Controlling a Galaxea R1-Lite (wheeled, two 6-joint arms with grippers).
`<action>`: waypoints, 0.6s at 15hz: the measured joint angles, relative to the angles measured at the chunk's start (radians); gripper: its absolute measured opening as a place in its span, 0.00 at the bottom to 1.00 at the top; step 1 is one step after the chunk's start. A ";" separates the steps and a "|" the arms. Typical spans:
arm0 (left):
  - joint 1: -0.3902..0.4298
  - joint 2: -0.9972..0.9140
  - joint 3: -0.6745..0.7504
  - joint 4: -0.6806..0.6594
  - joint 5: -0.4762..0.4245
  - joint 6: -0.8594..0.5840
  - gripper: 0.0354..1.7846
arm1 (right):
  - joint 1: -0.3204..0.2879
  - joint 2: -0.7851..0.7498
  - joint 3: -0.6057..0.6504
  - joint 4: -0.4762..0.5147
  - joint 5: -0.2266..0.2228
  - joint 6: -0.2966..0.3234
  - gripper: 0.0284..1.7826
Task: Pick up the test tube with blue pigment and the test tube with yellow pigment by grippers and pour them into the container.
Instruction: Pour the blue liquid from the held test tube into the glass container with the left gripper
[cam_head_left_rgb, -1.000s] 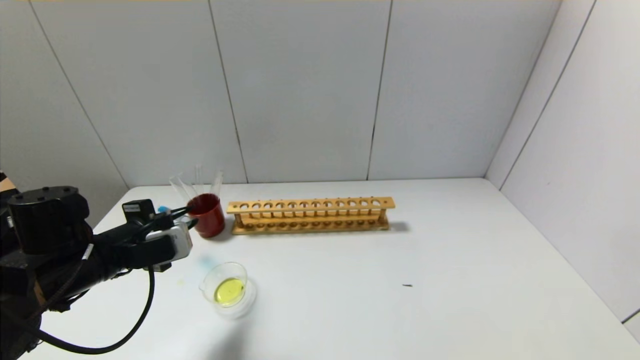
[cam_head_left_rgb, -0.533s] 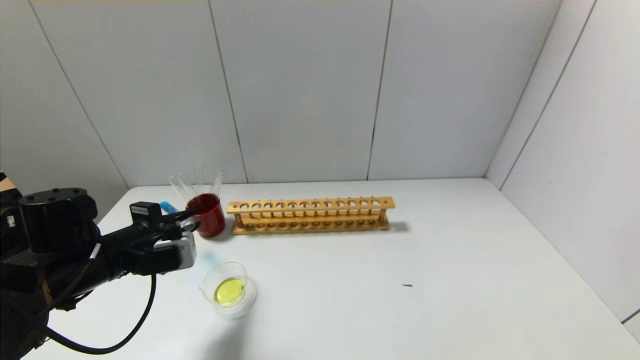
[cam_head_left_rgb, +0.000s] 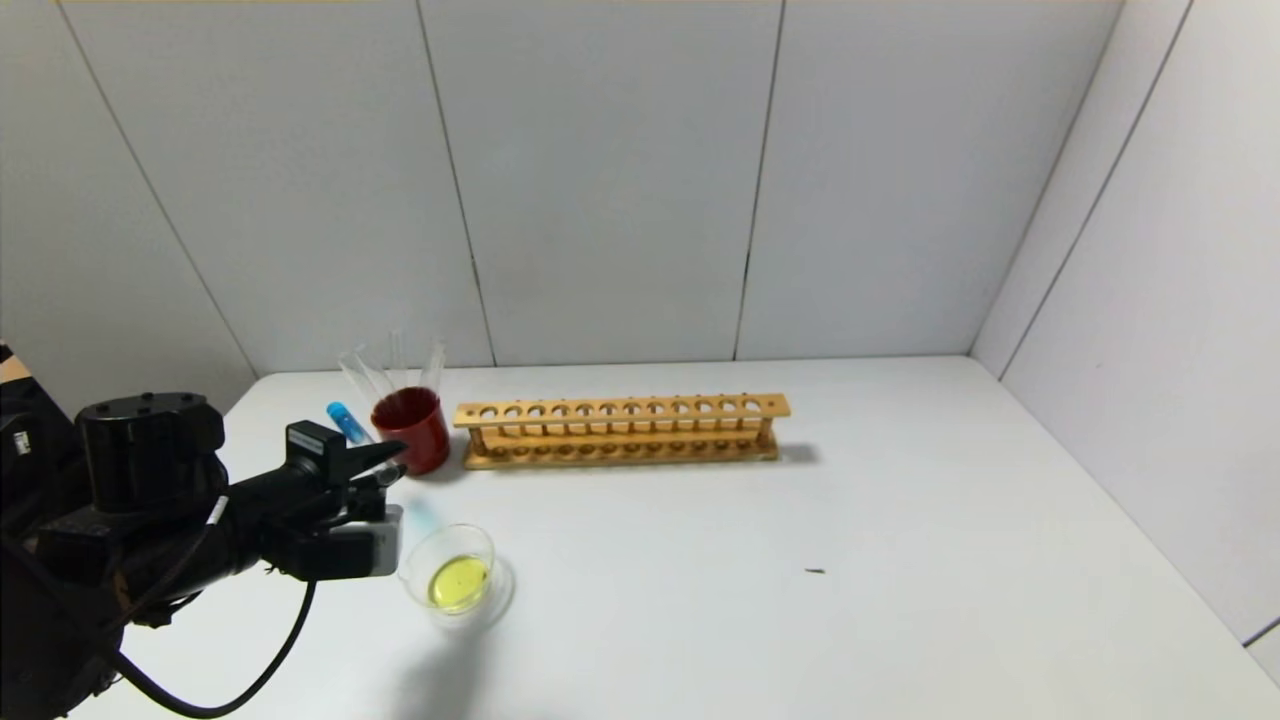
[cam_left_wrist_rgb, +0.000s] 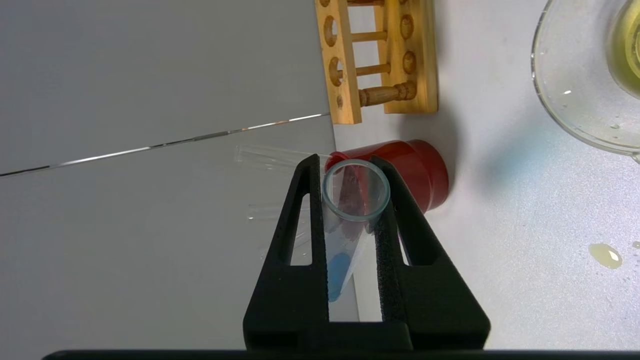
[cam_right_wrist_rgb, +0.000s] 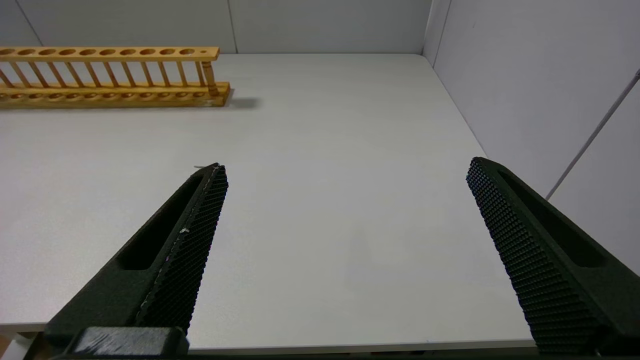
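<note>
My left gripper (cam_head_left_rgb: 392, 460) is shut on the test tube with blue pigment (cam_head_left_rgb: 347, 421), which is tilted, its blue rounded end up and back and its open mouth toward the container (cam_head_left_rgb: 455, 529). The container is a clear glass dish with yellow liquid, just right of and below the gripper. In the left wrist view the gripper (cam_left_wrist_rgb: 345, 165) clamps the tube (cam_left_wrist_rgb: 339, 267) near its rim, and the dish wall (cam_left_wrist_rgb: 560, 100) is off to one side. No tube with yellow liquid shows. My right gripper (cam_right_wrist_rgb: 347, 170) is open and empty over bare table.
A dark red cup (cam_head_left_rgb: 412, 428) with colourless clear tubes stands just behind the left gripper. A long wooden tube rack (cam_head_left_rgb: 620, 430) is right of it. A yellow drop (cam_left_wrist_rgb: 605, 255) and a bluish smear lie on the table near the dish.
My left gripper has moved down a little beside the red cup, and the tube has tilted so its blue end now sticks up behind the gripper.
</note>
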 joint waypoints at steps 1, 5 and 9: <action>0.000 0.005 0.000 0.000 0.002 0.004 0.16 | 0.000 0.000 0.000 0.000 0.000 0.000 0.98; 0.002 0.017 -0.008 0.000 0.007 0.052 0.16 | 0.000 0.000 0.000 0.000 0.000 0.000 0.98; 0.003 0.015 -0.002 0.001 0.003 0.114 0.16 | 0.000 0.000 0.000 0.000 0.000 0.000 0.98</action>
